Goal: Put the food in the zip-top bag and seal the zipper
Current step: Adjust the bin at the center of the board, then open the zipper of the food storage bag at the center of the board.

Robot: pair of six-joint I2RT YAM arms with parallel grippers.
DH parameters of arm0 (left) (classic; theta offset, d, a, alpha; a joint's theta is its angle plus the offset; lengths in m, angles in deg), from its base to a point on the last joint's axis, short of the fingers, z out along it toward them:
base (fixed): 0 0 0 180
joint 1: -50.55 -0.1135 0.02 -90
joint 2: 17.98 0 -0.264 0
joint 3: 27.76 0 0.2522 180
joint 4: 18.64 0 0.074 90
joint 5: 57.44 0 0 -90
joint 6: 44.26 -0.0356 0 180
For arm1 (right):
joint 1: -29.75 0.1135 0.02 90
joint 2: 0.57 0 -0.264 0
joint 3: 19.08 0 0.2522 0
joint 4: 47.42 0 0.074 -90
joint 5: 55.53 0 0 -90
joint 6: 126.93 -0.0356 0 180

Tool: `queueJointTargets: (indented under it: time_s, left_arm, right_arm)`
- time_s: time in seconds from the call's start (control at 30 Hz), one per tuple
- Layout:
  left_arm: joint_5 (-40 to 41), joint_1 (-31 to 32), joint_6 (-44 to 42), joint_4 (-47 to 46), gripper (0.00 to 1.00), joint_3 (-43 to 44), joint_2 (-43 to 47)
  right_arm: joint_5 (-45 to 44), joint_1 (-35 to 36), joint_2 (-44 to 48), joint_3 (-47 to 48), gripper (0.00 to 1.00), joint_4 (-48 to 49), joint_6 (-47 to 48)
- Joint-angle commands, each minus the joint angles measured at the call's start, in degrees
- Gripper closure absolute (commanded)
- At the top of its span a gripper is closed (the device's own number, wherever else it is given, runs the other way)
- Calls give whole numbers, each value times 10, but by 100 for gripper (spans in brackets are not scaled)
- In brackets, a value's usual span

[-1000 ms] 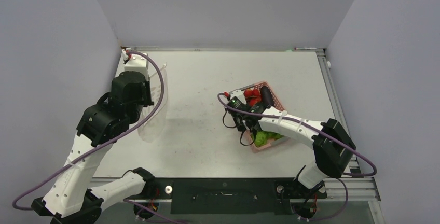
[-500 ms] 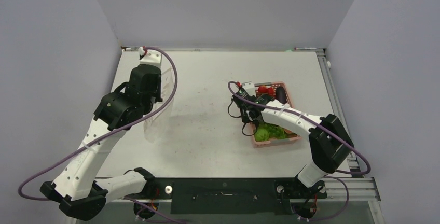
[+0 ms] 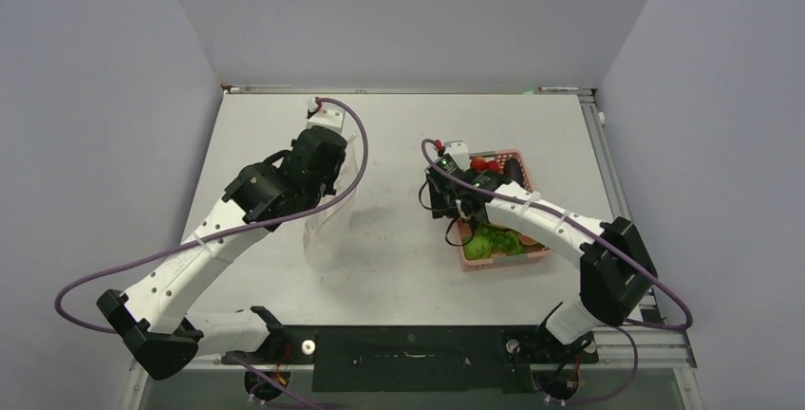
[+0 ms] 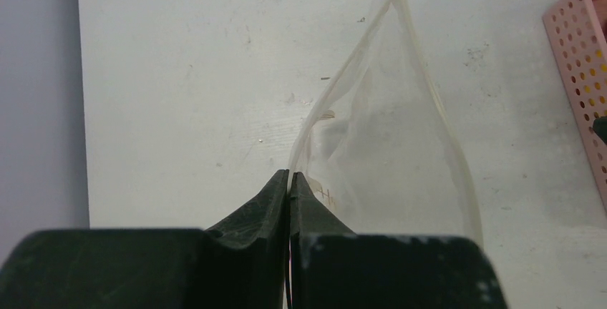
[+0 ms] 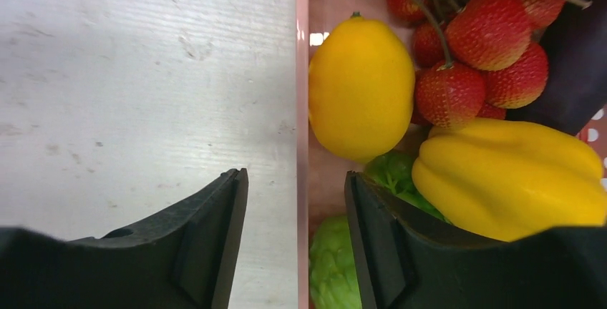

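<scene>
The zip-top bag (image 3: 327, 225) hangs clear and floppy from my left gripper (image 3: 334, 165) at the table's middle left. In the left wrist view the gripper (image 4: 289, 174) is shut on the bag's mouth edge. The mouth gapes open, and the whitish zipper (image 4: 343, 73) runs along it. The food lies in the pink basket (image 3: 532, 251): a lemon (image 5: 361, 87), a red berry cluster (image 5: 487, 44), a yellow pepper (image 5: 508, 180), green leafy pieces (image 5: 336, 266) and a dark piece (image 5: 572, 73). My right gripper (image 5: 295, 180) is open astride the basket's left wall (image 5: 303, 109); it also shows in the top view (image 3: 444, 203).
Grey walls close in the table on the left, back and right. A metal rail (image 3: 608, 173) runs along the table's right edge, just beyond the basket. The right arm's forearm (image 3: 541, 220) crosses above the basket's near part.
My left arm has swung right, carrying the hanging bag from the far left corner towards the table's middle. The basket has shifted back and right and turned square; my right gripper stays at its left wall.
</scene>
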Motion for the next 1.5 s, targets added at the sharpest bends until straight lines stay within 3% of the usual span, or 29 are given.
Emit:
queueJointTargets:
  time_s: [0.0, 0.2, 0.6, 1.0, 1.47]
  left_arm:
    - [-9, 15, 33, -49, 100, -5, -6]
    - [-26, 27, 54, -67, 100, -16, -17]
    - [-37, 34, 86, -85, 100, -36, -16]
    - [-23, 47, 115, -103, 100, -56, 0]
    - [11, 68, 122, -103, 100, -50, 24]
  right_arm:
    - [10, -2, 80, 51, 45, 4, -7]
    - [76, 1, 129, 105, 31, 16, -21]
    - [190, 46, 107, 187, 25, 77, -87]
    - [168, 108, 31, 236, 21, 80, -106]
    - [69, 152, -56, 246, 22, 34, -98]
